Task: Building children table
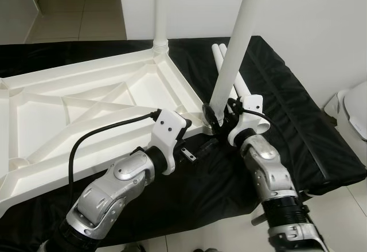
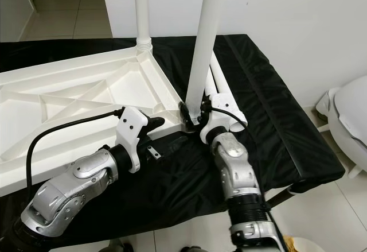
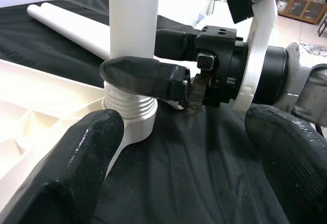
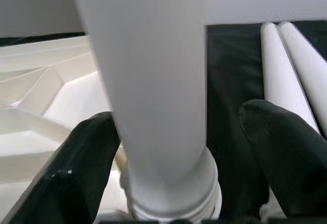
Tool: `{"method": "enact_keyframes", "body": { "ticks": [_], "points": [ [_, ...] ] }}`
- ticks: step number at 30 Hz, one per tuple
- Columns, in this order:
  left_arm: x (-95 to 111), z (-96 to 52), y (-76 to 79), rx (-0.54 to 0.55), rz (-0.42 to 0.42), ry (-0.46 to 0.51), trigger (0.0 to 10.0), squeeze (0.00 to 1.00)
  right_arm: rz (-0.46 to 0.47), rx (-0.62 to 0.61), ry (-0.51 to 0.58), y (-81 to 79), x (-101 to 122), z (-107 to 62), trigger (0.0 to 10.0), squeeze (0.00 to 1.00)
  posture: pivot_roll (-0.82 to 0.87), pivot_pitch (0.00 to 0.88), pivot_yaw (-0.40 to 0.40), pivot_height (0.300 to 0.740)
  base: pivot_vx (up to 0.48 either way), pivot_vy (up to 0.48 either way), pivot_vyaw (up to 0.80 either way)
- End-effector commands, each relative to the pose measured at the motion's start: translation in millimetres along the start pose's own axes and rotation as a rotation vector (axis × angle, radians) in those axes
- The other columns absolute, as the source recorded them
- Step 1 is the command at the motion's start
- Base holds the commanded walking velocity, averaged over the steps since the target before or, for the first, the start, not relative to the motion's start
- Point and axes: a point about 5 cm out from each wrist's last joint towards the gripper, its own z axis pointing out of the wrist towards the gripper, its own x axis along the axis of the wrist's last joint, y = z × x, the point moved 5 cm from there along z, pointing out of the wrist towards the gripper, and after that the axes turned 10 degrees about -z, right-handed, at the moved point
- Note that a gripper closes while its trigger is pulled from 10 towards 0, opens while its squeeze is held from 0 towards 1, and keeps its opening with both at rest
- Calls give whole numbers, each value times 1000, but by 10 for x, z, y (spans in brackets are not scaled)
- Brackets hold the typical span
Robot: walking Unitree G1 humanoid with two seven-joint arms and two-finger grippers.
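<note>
We have the white tabletop [image 1: 86, 108] lying upside down on the black-covered desk [image 1: 298, 126], ribbed underside up. One leg [image 1: 161, 11] already stands in the far corner socket; a second leg [image 1: 235, 45] stands in the near corner socket [image 3: 130, 113], leaning slightly away from the tabletop. Two spare legs [image 1: 221, 54] lie on the cloth just beyond that socket. The right pincer [image 1: 221, 114] sits at the foot of the second leg, its fingers [image 4: 87, 168] spread to either side of the shaft; the right wrist view shows a gap on one side, so we judge it open around the leg and not clamping it. The left pincer [image 1: 198, 147] hovers just beside the same socket, over the cloth, fingers [image 3: 76, 173] apart and holding nothing. Threads show above the socket collar in the left wrist view, so we judge the leg only partly screwed in. Risks from here: with the lean, further turning may cross-thread the plastic; a loose hold lets the fingers slip round the smooth shaft without turning it; if the right pincer lets go, the tall leg may tip out toward the spare legs; torque at this corner may skid the tabletop on the cloth, since nothing pins it.
</note>
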Motion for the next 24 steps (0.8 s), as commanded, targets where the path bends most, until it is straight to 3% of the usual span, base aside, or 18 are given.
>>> {"method": "enact_keyframes", "body": {
  "ticks": [1, 11, 21, 22, 23, 24],
  "points": [
    [-14, -10, 129, -104, 1, -18, 10000, 0, 5, 26, 7, -31, -16, 2, 10000, 0, 9, 109, -38, 740, 0, 0, 0],
    [5, -31, 86, -74, -3, -8, 10000, 0, -35, 184, 14, -1, -87, 98, 10000, 0, 25, 119, -45, 740, 0, 0, 0],
    [-4, -26, 68, -65, -9, -10, 10000, 0, -42, 221, 7, 48, -120, 198, 10000, 0, 26, 121, -48, 740, 0, 0, 0],
    [-1, -28, 64, -63, -9, -9, 10000, 0, -36, 221, 2, 60, -126, 214, 8157, 0, 27, 121, -48, 740, 0, 0, 0],
    [2, -27, 59, -61, -8, -8, 10000, 0, -34, 221, 1, 70, -125, 224, 4902, 0, 27, 121, -47, 740, 0, 0, 0],
    [4, -27, 55, -60, -5, -9, 10000, 0, -34, 219, -1, 81, -129, 236, 3686, 0, 27, 121, -47, 740, 0, 0, 0]
  ]
}}
